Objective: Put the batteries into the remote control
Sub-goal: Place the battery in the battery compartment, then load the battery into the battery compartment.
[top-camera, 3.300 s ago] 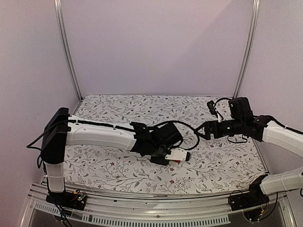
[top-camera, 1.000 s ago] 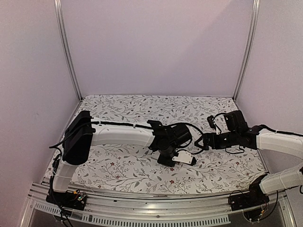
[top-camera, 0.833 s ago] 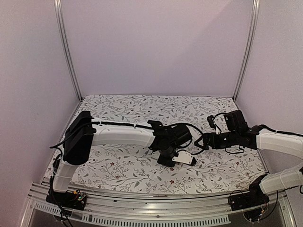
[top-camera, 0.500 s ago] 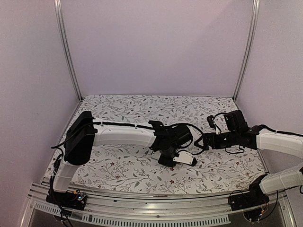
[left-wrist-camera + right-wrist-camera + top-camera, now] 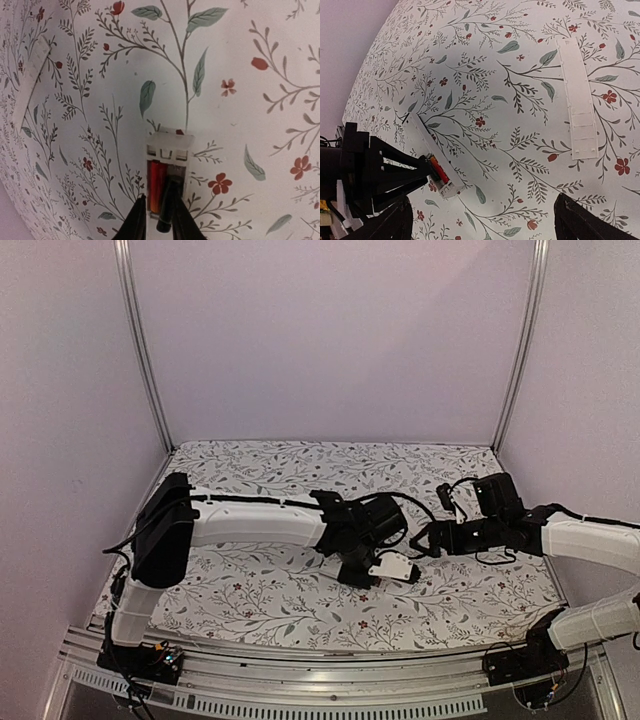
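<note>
The white remote control (image 5: 168, 145) lies on the floral cloth with its battery bay open. One red battery (image 5: 155, 186) sits in the bay's left slot. My left gripper (image 5: 159, 222) is opening around a second battery (image 5: 167, 205), which looks dark and is tilted into the right slot. In the right wrist view the remote (image 5: 422, 140) and the red battery (image 5: 438, 170) show beside the left gripper (image 5: 380, 175). My right gripper (image 5: 482, 225) is open wide and empty, hovering right of the remote (image 5: 393, 567).
The thin white cover strip (image 5: 578, 97) lies flat on the cloth, apart from the remote; it also shows at the left of the left wrist view (image 5: 32, 82). Metal posts and purple walls ring the floral table (image 5: 300, 470).
Since 3.3 s ago my left arm has swung right and come down over the remote's open bay. In the last second the gripper and remote shifted slightly. The right arm has come down since 3.3 s ago.
</note>
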You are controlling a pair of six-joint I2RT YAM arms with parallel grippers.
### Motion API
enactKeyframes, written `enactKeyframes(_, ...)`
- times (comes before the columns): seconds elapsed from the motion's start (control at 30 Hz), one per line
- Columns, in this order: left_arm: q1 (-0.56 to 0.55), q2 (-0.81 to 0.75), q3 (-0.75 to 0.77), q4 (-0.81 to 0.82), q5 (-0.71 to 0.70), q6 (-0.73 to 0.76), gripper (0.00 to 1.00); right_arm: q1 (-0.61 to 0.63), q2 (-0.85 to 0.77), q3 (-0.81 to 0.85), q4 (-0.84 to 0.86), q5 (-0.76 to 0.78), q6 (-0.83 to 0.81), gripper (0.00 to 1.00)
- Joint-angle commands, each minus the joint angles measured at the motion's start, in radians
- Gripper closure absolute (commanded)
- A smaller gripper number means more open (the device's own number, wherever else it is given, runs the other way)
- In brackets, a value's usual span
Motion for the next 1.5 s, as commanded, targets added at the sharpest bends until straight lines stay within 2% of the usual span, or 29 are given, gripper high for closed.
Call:
enactKeyframes(0.0, 0.027, -0.108, 0.006, 0.055, 0.095, -0.091, 0.79, -0.006, -0.019, -0.006, 0.010, -0.036, 0.009, 0.04)
enactKeyframes(0.1, 0.041, -0.179, -0.067, 0.122, 0.171, -0.197, 0.75, -0.006, -0.028, -0.012, 0.001, -0.063, 0.031, 0.05)
enactKeyframes(0.13, 0.048, -0.209, -0.107, 0.155, 0.185, -0.244, 0.71, -0.006, -0.034, -0.017, 0.000, -0.074, 0.042, 0.06)
enactKeyframes(0.2, 0.068, -0.283, -0.207, 0.251, 0.192, -0.354, 0.53, -0.006, -0.042, -0.034, 0.005, -0.095, 0.063, 0.10)
enactKeyframes(0.23, 0.076, -0.319, -0.256, 0.300, 0.191, -0.414, 0.18, -0.006, -0.045, -0.045, 0.010, -0.107, 0.071, 0.12)
enactKeyframes(0.27, 0.081, -0.355, -0.309, 0.346, 0.183, -0.482, 0.04, -0.006, -0.046, -0.059, 0.022, -0.121, 0.085, 0.13)
enactKeyframes(0.33, 0.084, -0.415, -0.392, 0.410, 0.148, -0.603, 0.00, -0.006, -0.040, -0.087, 0.055, -0.140, 0.112, 0.19)
enactKeyframes(0.4, 0.085, -0.464, -0.468, 0.470, 0.119, -0.722, 0.02, -0.006, -0.026, -0.111, 0.086, -0.142, 0.137, 0.25)
enactKeyframes(0.43, 0.085, -0.488, -0.512, 0.511, 0.101, -0.782, 0.07, -0.005, -0.016, -0.121, 0.101, -0.145, 0.155, 0.30)
enactKeyframes(0.47, 0.084, -0.505, -0.566, 0.543, 0.070, -0.832, 0.15, -0.003, -0.004, -0.131, 0.123, -0.154, 0.168, 0.32)
enactKeyframes(0.6, 0.089, -0.527, -0.667, 0.627, -0.008, -0.988, 0.66, 0.016, 0.040, -0.177, 0.245, -0.209, 0.250, 0.43)
enactKeyframes(0.63, 0.090, -0.520, -0.674, 0.637, -0.002, -1.003, 0.74, 0.025, 0.050, -0.183, 0.262, -0.210, 0.265, 0.47)
enactKeyframes(0.7, 0.090, -0.495, -0.672, 0.651, 0.012, -1.020, 0.82, 0.049, 0.083, -0.188, 0.291, -0.203, 0.291, 0.54)
enactKeyframes(0.8, 0.091, -0.453, -0.648, 0.656, 0.012, -1.031, 0.84, 0.092, 0.118, -0.180, 0.324, -0.195, 0.321, 0.59)
enactKeyframes(0.97, 0.091, -0.392, -0.618, 0.647, 0.044, -1.044, 0.83, 0.107, 0.175, -0.186, 0.354, -0.198, 0.346, 0.66)
enactKeyframes(1.1, 0.098, -0.371, -0.627, 0.649, 0.083, -1.067, 0.74, 0.126, 0.193, -0.193, 0.396, -0.203, 0.366, 0.68)
enactKeyframes(1.47, 0.106, -0.314, -0.589, 0.626, 0.133, -1.105, 0.74, 0.143, 0.285, -0.173, 0.456, -0.218, 0.374, 0.75)
